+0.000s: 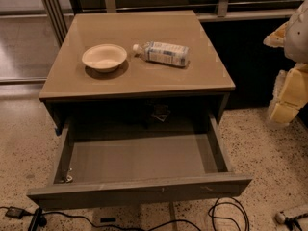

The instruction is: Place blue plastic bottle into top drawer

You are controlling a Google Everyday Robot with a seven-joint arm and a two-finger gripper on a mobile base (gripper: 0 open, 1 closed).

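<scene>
Black cables (29,216) trail across the speckled floor (19,143) at the lower left. Next comes the tan-topped table (96,88), and on the left half of its top sits a cream round bowl (104,57), upright. Just to the right of the bowl, near it but not touching, the blue plastic bottle (163,53) lies on its side on the tabletop. Its white cap points toward the bowl and its pale blue-and-white label faces up. Under the tabletop the top drawer (139,191) stands drawn out toward the camera. Its grey inner floor is in full view, and its plain front panel runs nearly the width of the table. More dark cable loops on the floor below the drawer's right end. At the far right edge, the gripper (288,97) hangs beside the table, well apart from the bottle and holding nothing that can be seen. It is spread wide open.
</scene>
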